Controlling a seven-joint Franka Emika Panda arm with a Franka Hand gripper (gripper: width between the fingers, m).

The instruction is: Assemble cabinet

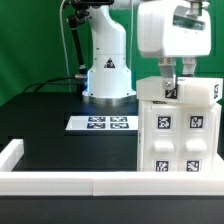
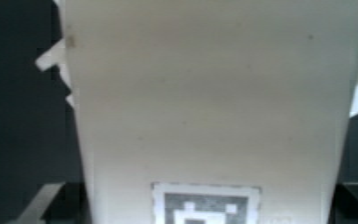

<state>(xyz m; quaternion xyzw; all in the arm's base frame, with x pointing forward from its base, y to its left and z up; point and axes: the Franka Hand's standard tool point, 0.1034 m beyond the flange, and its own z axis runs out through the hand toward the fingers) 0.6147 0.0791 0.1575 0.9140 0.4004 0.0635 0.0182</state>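
The cabinet stands upright on the black table at the exterior view's right, near the low white border rail along the front edge, its tagged faces toward the camera. The end effector hangs directly over the cabinet's top edge, fingers pointing down and meeting or straddling that edge. The wrist view is filled by a white cabinet panel with one marker tag low on it, and a finger shows only at one side; the fingers are closed on the panel. Judged step: seating or gripping an upper part of the cabinet body. The next move calls for a straight vertical line, since the panel edge is narrow. Open table lies toward the exterior view's left, bounded by the marker board and the rail; room on the right is tight.
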